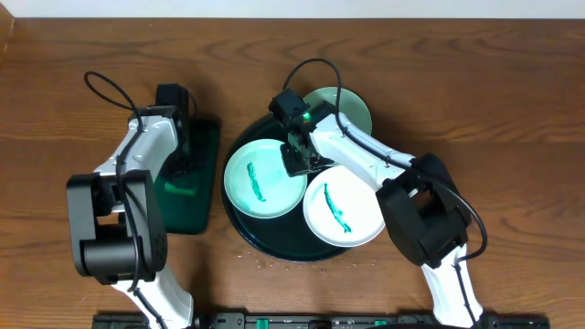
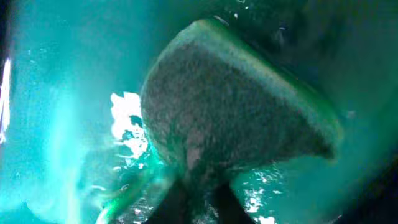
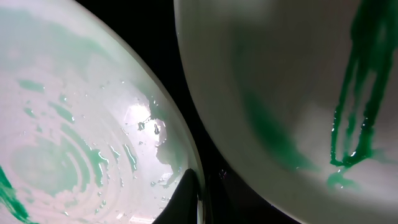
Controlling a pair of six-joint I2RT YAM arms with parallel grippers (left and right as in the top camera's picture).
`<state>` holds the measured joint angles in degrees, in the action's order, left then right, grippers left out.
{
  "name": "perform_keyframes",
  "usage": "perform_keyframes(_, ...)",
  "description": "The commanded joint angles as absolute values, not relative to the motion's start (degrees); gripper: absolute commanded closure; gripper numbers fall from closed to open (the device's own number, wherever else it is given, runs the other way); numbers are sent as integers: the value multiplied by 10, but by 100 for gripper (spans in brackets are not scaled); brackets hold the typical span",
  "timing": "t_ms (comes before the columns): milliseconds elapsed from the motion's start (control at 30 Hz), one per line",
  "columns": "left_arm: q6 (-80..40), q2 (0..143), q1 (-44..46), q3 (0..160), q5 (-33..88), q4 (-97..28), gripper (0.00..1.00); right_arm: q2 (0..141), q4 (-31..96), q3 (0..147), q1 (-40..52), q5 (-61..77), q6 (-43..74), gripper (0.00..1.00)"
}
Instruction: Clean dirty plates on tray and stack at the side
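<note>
Overhead: light soft and even, falling from above. The wooden table [image 1: 457, 73] carries a mild sheen, and shadows under the arms are faint. The near-right plate [image 1: 343, 212] is almost blown white. The black tray [image 1: 274, 239] shows little detail. A green lamp [image 1: 297, 115] glows on the right wrist.

Left wrist view: heavy teal cast throughout. The sponge [image 2: 236, 118] is very close, its grain soft. Hard white glare patches sit on the wet green tray [image 2: 50, 124]; the right corners fall dark.

Right wrist view: left plate [image 3: 74, 137] in focus, right plate [image 3: 280, 74] softer. One glare spot on the left plate. The gap between them is pure black.
</note>
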<state>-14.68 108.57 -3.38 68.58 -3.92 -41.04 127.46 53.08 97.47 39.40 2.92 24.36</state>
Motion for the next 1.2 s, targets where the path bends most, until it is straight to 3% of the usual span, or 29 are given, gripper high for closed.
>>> perform_keyframes(0, -148, 1127, -36, 683, -25, -408, 93, 1294, 526, 977, 398, 53, 235, 99)
perform_keyframes(333, -153, 1030, -36, 726, -21, -477, 93, 1294, 525, 977, 397, 61, 234, 99)
perform_keyframes(600, -286, 899, -26, 727, 58, -549, 93, 1294, 525, 977, 375, 110, 231, 99)
perform_keyframes(1167, -489, 971, 179, 631, 35, -421, 93, 1294, 525, 977, 371, 121, 231, 99)
